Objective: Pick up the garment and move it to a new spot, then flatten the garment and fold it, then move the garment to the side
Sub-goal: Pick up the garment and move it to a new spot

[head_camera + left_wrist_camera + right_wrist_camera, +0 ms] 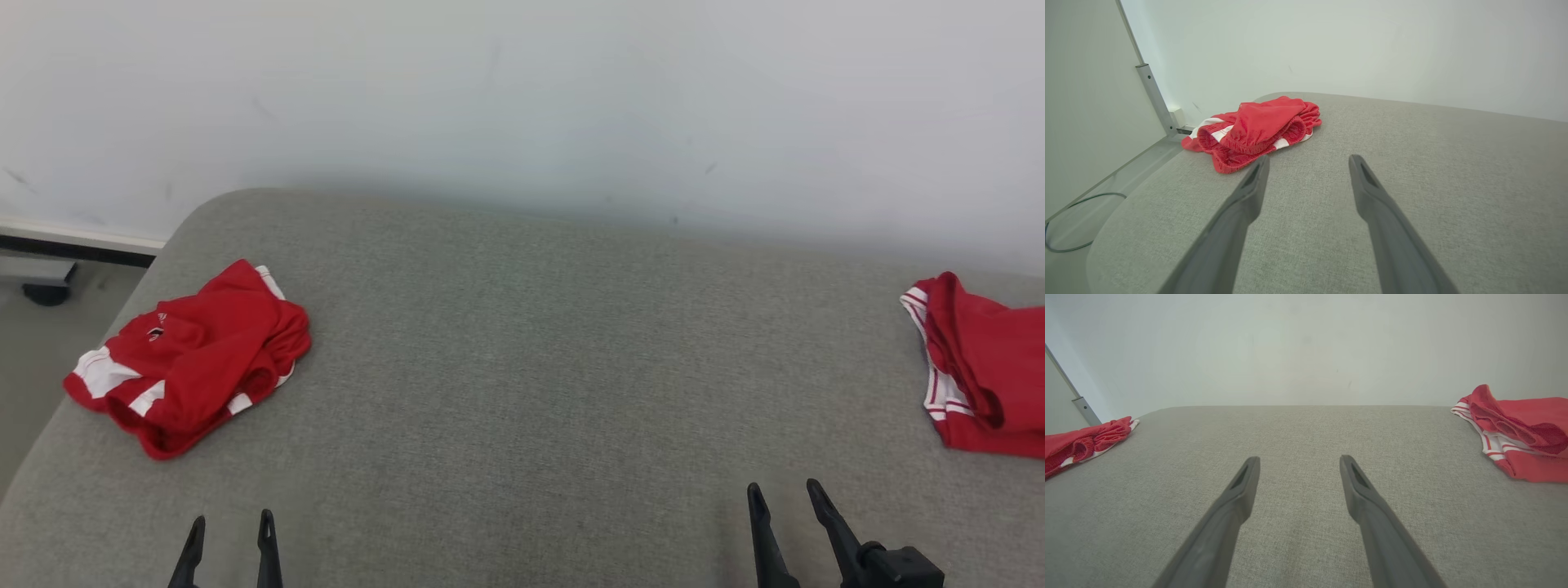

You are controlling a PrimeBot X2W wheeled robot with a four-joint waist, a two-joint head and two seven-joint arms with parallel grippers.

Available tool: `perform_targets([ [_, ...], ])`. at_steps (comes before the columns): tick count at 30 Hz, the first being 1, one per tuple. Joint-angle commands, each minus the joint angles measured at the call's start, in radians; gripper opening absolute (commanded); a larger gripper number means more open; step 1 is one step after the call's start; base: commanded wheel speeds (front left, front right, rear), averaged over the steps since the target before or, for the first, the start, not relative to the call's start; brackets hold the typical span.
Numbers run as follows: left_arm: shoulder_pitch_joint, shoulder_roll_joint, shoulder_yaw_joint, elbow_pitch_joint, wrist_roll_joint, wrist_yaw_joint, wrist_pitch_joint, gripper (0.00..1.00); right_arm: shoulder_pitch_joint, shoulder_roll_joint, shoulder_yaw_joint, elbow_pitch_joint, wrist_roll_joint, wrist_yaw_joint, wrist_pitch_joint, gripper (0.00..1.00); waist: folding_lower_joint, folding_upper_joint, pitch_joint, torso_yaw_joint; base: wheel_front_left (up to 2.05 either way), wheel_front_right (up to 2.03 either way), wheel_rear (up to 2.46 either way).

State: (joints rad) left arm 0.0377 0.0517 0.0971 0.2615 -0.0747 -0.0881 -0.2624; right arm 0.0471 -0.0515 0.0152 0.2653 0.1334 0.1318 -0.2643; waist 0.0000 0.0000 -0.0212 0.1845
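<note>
Two red garments are lying on the grey surface (522, 367). The left fingers (267, 543) and the right fingers (826, 510) are both standing spread wide, gripping nothing and pointing forward over bare upholstery.

The left garment (192, 359) is sitting bunched ahead of the left fingers and off to their outer side, near the surface's rounded corner. The right garment (988, 367) is lying ahead of the right fingers and well out to their outer side, running past the frame edge. I am not able to tell which one you are meant to take. The left one is showing whole and sitting nearer its fingers, so I am judging it the likelier pick.

If you are going for it, be swinging the left fingers forward and outward. Be lowering them over the raised fold on top, not the thin hem. Be holding them spread until they are straddling the cloth, so you are not scraping the upholstery. After closing, be lifting until the trailing cloth is clearing the surface, then carrying it to the stretch ahead of and between both pairs of fingers.

A small crest (155, 333) is showing on the left garment, too small to read. No legible writing is showing anywhere.
</note>
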Motion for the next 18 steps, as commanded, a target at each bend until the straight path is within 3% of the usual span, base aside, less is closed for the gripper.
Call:
perform_targets([
  [1,0.010,0.002,0.005,0.003,0.007,-0.002,-0.003,1.00,0.012,0.002,0.002,-0.001,0.005,-0.003,-0.001,1.00,0.0000,0.0000,-0.004,0.053,0.00,0.00,0.00],
  [18,0.024,0.008,0.056,0.010,0.014,-0.005,-0.003,1.00,0.017,0.002,0.001,-0.003,0.006,-0.003,0.000,1.00,0.0000,0.0000,-0.006,0.220,0.00,0.00,0.00],
])
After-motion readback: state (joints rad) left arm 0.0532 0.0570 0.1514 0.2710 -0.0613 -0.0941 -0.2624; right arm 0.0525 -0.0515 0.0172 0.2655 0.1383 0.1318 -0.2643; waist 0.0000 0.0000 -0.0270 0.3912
